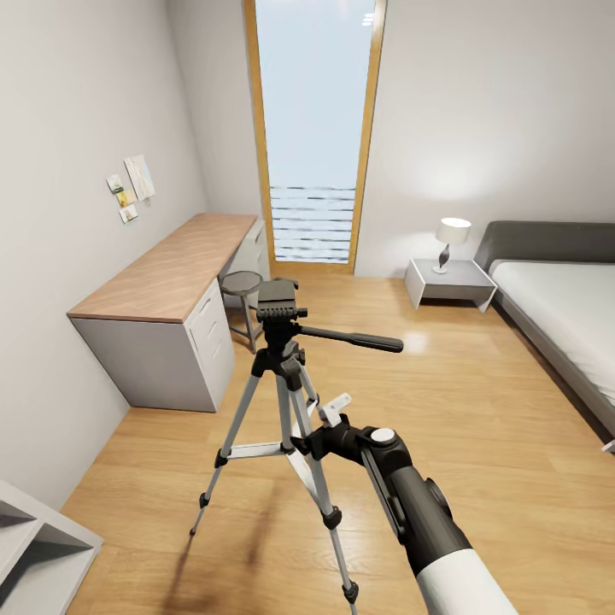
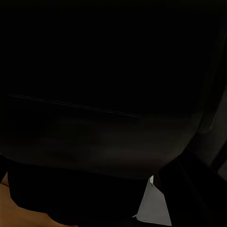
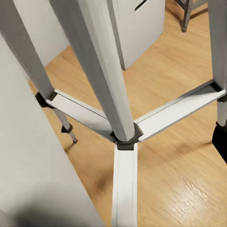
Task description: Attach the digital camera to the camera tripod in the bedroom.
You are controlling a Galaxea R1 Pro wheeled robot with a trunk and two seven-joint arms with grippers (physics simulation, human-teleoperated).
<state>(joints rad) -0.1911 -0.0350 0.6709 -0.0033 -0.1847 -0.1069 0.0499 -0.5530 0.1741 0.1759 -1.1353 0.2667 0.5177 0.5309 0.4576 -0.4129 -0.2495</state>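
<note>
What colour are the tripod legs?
Silver, with black joints; the tripod legs show best in the right wrist view.

Wood floor (image 1: 478, 410): camera tripod (image 1: 286, 401), stool (image 1: 242, 295), desk (image 1: 171, 316).

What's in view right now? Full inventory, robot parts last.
camera tripod: 1, silver legs with black joints and head, standing on the floor at centre; its pan handle points toward the bed side
desk: 1, wood top on a grey body, along the left wall
stool: 1, grey, round, beside the desk
window: 1, tall, wood-framed, in the back wall
nightstand: 1, pale grey, between window and bed
lamp: 1, white shade, on the nightstand
bed: 1, grey frame, pale mattress, at right
wall notes: a few, pale, pinned above the desk
shelf unit: 1, pale grey, lower left corner
right end effector: 1, black with pale fingers, at the tripod's legs; open or shut unclear
</note>
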